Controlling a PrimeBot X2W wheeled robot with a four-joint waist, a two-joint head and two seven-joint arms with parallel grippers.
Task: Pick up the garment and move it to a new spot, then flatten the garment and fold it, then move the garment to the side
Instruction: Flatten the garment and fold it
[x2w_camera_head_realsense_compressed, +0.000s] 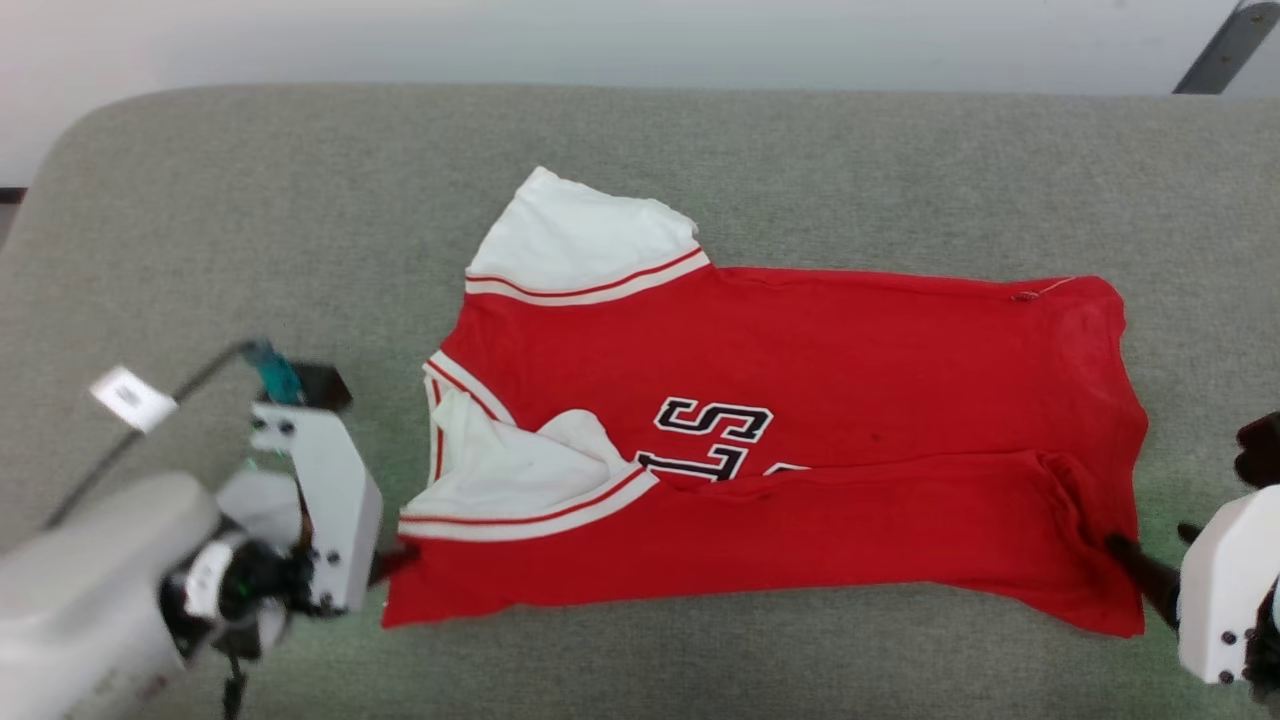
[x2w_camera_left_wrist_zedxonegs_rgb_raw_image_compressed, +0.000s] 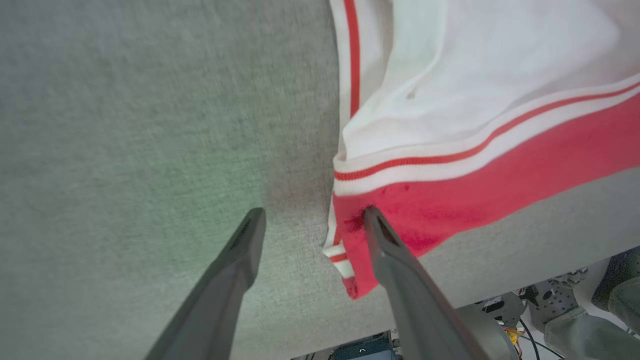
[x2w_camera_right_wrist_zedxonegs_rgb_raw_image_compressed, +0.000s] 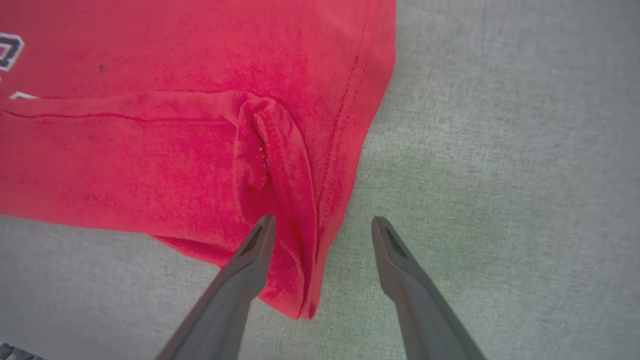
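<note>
A red basketball-style garment (x2w_camera_head_realsense_compressed: 800, 330) is shown lying across the middle of a grey fabric-covered tabletop (x2w_camera_head_realsense_compressed: 250, 200), collar end toward 9 o'clock and hem toward 3 o'clock. Its near long edge lies folded over toward 12 o'clock, so that the lower part of the black lettering (x2w_camera_head_realsense_compressed: 715, 435) is covered. One white sleeve (x2w_camera_head_realsense_compressed: 580, 240) is spread at 11 o'clock, and the other (x2w_camera_head_realsense_compressed: 510, 470) is folded over with the band. The left claw (x2w_camera_left_wrist_zedxonegs_rgb_raw_image_compressed: 314, 212) is seen spread wide at the garment's 8 o'clock corner, one fingertip resting on or just over the red cloth and the other over bare tabletop, with nothing pinched. The right claw (x2w_camera_right_wrist_zedxonegs_rgb_raw_image_compressed: 324, 220) is likewise spread at the 4 o'clock corner, one fingertip over the cloth beside a raised pucker (x2w_camera_right_wrist_zedxonegs_rgb_raw_image_compressed: 270, 150) and nothing gripped. The first lengthwise fold is judged to be laid. For the step to be done well, both claws should be lifted away cleanly so that the corners are not dragged. The pucker at 4 o'clock should be pressed flat. After that, the far edge would probably be taken at both ends together and brought evenly toward 6 o'clock, so that the folded edges stay parallel.
</note>
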